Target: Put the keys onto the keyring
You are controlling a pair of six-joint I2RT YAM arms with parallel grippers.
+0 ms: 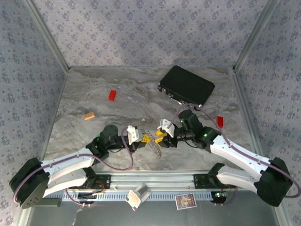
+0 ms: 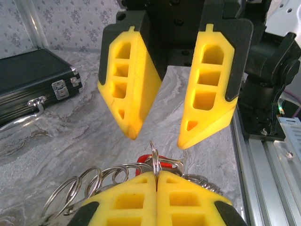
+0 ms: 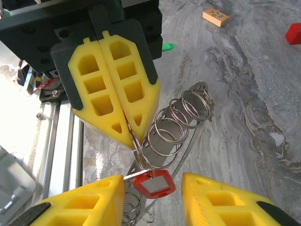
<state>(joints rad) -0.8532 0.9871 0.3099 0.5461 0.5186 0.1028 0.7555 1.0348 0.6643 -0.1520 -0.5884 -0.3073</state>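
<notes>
Low in the right-wrist frame, the red key (image 3: 155,186) hangs inside the released right pincer (image 3: 153,180), just below the left pincer (image 3: 128,136) clenching the keyring (image 3: 175,126).

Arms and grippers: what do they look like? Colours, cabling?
White shells with black joints and bases on left arm and right arm, a purple cable looped along each. The left gripper and right gripper have yellow wedge fingers with rectangular cutouts, black-backed.

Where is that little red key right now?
In the right wrist view, the red key dangles just below the tip of the shut left pincer, between the fingers of the open right pincer, beside the linked silvery rings.
</notes>
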